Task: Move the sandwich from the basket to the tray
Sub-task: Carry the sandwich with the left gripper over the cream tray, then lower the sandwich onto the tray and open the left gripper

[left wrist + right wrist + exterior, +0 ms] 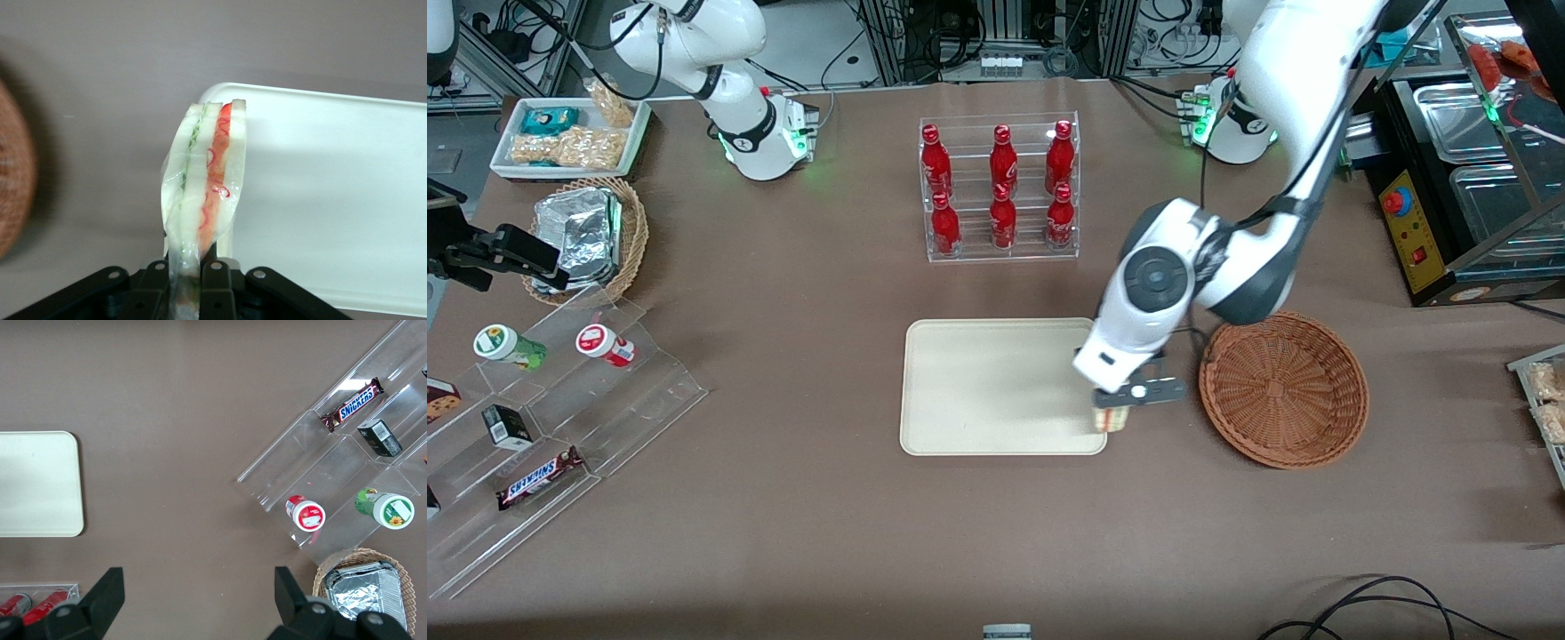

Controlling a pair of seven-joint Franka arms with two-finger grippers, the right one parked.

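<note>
A loop of black cable (1369,604) was seen at the bottom right of the front view, on a matte brown cloth-covered table (800,533). Cluttered cabling and metal framing were shown along the top edge. A stepped clear acrylic stand (560,418) holding snack items was placed at the lower left, and a clear acrylic rack of red bottles (1000,187) at the upper centre. The flat cream-beige rectangular tray (987,391) with rounded corners and a low rim lay at the centre, with the round reddish-brown woven wicker basket (1285,388) near it toward the working arm's end of the table. The black two-finger gripper (1119,411) was held above the tray's edge nearest the basket, its fingers (215,283) closed narrowly on the plastic-wrapped triangular sandwich (203,187) of pale bread with green and orange-red layers, which was carried clear of the basket.
</note>
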